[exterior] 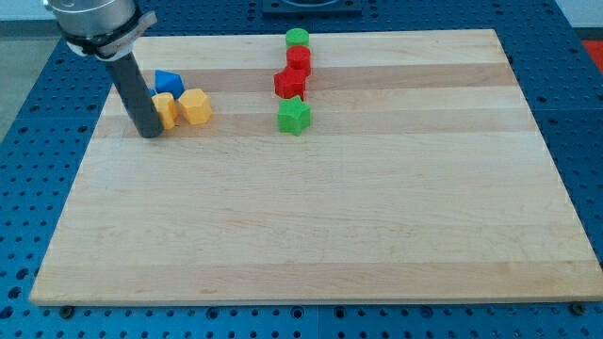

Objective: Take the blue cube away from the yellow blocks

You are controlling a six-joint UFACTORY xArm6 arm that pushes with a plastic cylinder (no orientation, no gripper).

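The blue cube sits near the board's top left. Just below it lie two yellow blocks: one partly hidden behind my rod, and a hexagonal one to its right. The blue cube touches or nearly touches the partly hidden one. My tip rests on the board just left of and slightly below the partly hidden yellow block, close against it. The rod covers the left edge of that block and hides most of the blue cube.
At the top middle stand a green round block, a red block, a red star-like block and a green star. The wooden board lies on a blue perforated table.
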